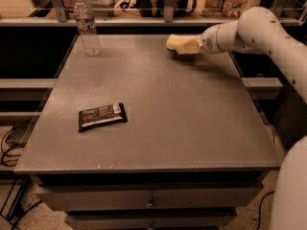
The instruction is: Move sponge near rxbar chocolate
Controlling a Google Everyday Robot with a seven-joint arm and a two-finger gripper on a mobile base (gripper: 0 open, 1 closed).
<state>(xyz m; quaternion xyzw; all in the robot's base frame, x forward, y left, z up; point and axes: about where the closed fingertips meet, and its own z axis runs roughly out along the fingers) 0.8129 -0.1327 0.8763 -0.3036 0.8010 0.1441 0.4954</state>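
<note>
Grey and finely speckled, the top of the table (192,128) is seen from above its near edge, and the clock positions below are reckoned on that top, with twelve at the far edge. The sponge (176,42), a pale yellow soft block, is found at about one o'clock, close to the far edge. It is pinched in the gripper (191,45), whose jaws are closed on the block's three-o'clock end. The block is carried slightly clear of the surface, as is shown by the dark shadow cast on the table just beneath it. The gripper is joined to a white arm (249,30), which is brought in from three o'clock across the table's edge. A further rounded white body (292,190) is seen at five o'clock, beyond the table's corner. The rxbar chocolate (102,117), a flat dark wrapper with pale lettering and a small white patch, is laid flat at about eight o'clock, with its long side tilted a little so that its three-o'clock end is turned toward the far edge. It is separated from the sponge by a wide stretch of bare top. A clear water bottle (87,28) with a white cap is stood upright at about eleven o'clock, near the far corner. Drawer fronts (151,200) with small knobs are seen under the near edge, and cables (12,147) are seen on the floor at nine o'clock.
</note>
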